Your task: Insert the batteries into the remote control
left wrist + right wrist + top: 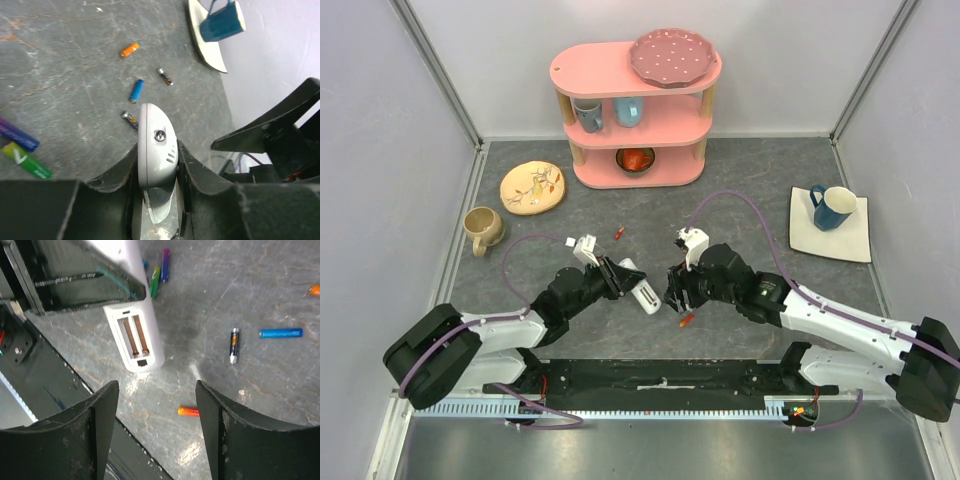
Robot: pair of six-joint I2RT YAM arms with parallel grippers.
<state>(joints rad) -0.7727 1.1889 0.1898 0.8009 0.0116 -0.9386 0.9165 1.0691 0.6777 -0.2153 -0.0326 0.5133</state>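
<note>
While left hand point(615, 271) clamps remote control point(154, 335) | right hand point(156, 390) apart — orange battery point(189, 411) lying near

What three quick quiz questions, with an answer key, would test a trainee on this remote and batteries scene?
1. Multiple choice: what do the left fingers grip? A) nothing B) the remote control C) a spoon
2. True or false: the remote control's open battery bay already holds cells.
3. Fill in: the battery seen below, between the right fingers, is ___ in colour.
Key: 1 B; 2 false; 3 orange.
</note>
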